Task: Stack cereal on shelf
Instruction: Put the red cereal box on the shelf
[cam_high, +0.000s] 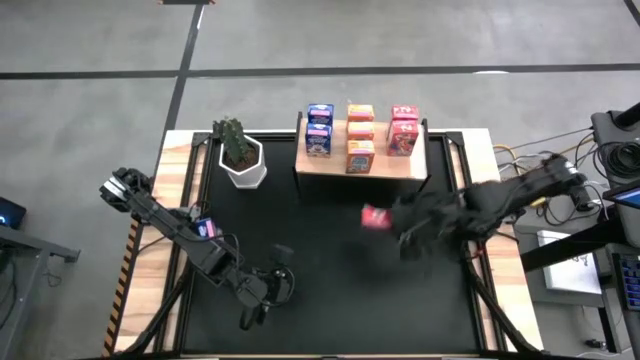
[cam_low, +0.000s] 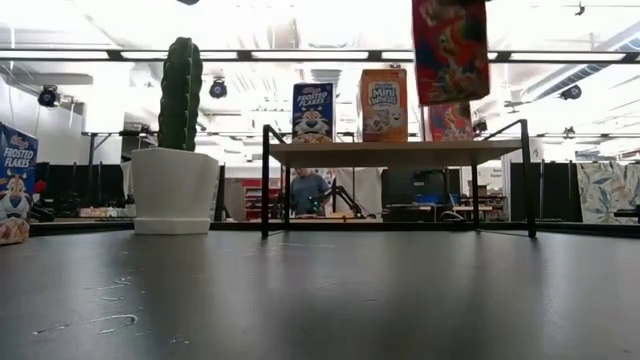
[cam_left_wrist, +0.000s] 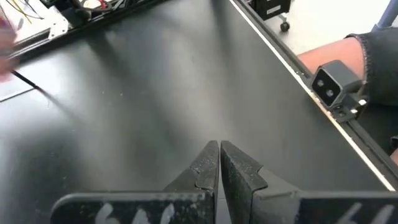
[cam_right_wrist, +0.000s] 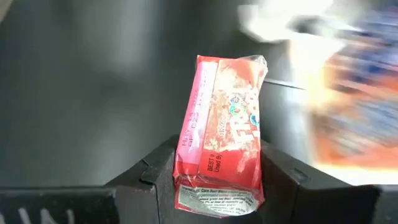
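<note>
Starting left of the shelf (cam_high: 362, 166), your left gripper (cam_high: 262, 300) waits low over the mat, fingers pressed together on nothing. Your right gripper (cam_high: 395, 222) sits just in front of the shelf, fingers clamped on a red cereal box (cam_right_wrist: 221, 146) held by its broad faces. Judge it light, thin cardboard: it'll likely crush if squeezed, so grip gently.
</note>
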